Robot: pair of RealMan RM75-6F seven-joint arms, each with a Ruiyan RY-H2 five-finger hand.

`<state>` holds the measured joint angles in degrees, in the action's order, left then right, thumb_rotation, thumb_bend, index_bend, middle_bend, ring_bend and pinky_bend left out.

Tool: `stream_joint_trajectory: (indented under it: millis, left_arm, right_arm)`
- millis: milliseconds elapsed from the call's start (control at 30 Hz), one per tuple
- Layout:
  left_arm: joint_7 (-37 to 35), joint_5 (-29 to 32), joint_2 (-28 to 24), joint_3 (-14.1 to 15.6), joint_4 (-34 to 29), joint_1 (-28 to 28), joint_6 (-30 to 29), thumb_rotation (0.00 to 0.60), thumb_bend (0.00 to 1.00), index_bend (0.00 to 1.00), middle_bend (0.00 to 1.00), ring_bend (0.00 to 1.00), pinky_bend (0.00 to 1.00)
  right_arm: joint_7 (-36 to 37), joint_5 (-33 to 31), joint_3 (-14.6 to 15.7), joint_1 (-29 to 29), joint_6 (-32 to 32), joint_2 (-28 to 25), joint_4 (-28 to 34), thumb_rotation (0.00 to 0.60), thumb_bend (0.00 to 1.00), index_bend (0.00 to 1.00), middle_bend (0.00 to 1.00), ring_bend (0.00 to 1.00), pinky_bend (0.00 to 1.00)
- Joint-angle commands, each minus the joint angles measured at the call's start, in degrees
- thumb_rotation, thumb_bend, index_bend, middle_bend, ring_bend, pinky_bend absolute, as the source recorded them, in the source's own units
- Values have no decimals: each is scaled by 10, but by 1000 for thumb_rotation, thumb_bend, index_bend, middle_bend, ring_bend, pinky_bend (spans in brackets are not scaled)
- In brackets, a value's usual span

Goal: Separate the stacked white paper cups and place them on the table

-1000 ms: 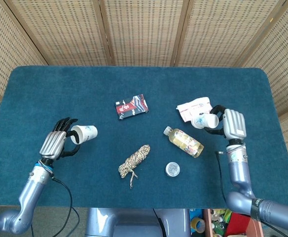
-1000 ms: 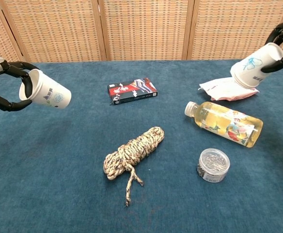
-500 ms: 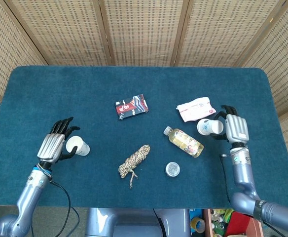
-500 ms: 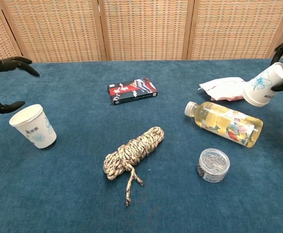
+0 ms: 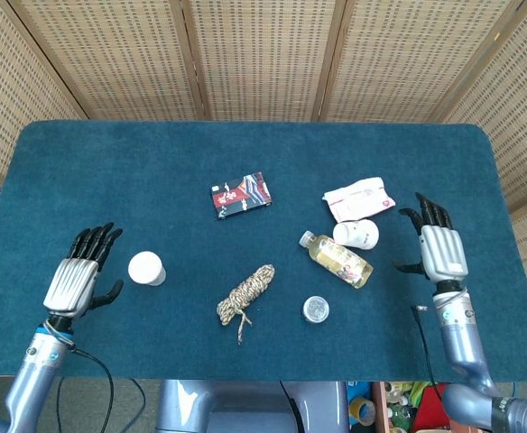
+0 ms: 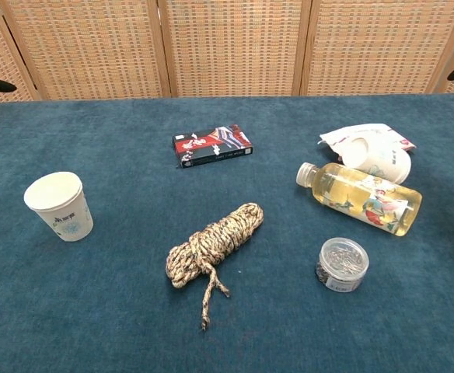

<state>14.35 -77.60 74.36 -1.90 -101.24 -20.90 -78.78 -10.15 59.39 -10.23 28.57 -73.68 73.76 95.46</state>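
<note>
Both hands have let go since the earlier frames. The left hand (image 5: 76, 275) has drawn back with fingers spread and empty, and its white paper cup with blue print (image 6: 59, 205) now stands upright on the blue felt worktop (image 5: 155, 171), well left of the coiled beige rope (image 5: 245, 294). The right hand (image 5: 439, 248) is likewise open and holds nothing; the second white paper cup (image 5: 357, 234) has come out of its fingers and lies tipped on its side, right of the rope, resting against the clear plastic bottle of yellow drink (image 6: 361, 196) and the crumpled white wrapper (image 6: 343, 140).

Judging from this, the separation is done, but the right-hand cup has not landed well. To finish cleanly, that hand should come back to the fallen cup, take it lightly around its wall without crushing the paper, and lift it clear of the bottle. It should be set rim-up on bare felt, clear of the bottle and the small round clear tub (image 6: 342, 264), and released only once the base sits flat.
</note>
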Motion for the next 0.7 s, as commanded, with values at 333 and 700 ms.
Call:
stream_joint_trajectory:
  millis: [333, 700]
  left_arm:
    - [56, -104, -16, 77, 41, 80, -87, 600, 335, 0, 0, 0, 0]
    - [57, -124, -23, 83, 75, 126, -119, 600, 333, 0, 0, 0, 0]
  right_arm:
    - [-51, 172, 94, -95, -126, 1, 11, 600, 97, 162, 0, 0, 13]
    - [-86, 220, 127, -142, -142, 5, -58, 600, 97, 142, 0, 0, 0]
